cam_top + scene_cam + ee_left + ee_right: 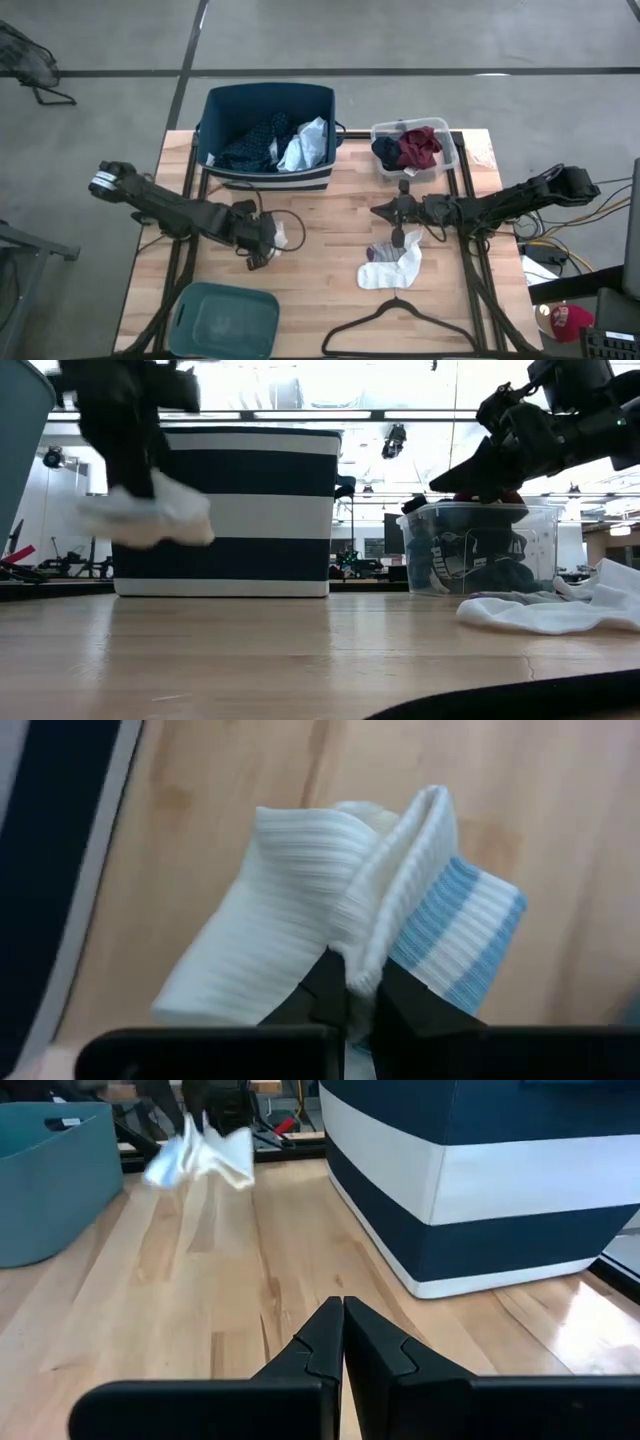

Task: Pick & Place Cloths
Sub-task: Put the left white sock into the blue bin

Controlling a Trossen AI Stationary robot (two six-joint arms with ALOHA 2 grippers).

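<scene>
Hanger sits at bottom edge of the high view, untouched. Left gripper pinches a white sock clear of the table, centre-left, probably bound for the teal basket. Right gripper pressed together, empty, above the socks right of centre.

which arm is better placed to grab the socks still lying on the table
Right. The right gripper, shut and empty, hovers directly beside the white and grey socks, while the left gripper is farther off and already shut on a white sock.
</scene>
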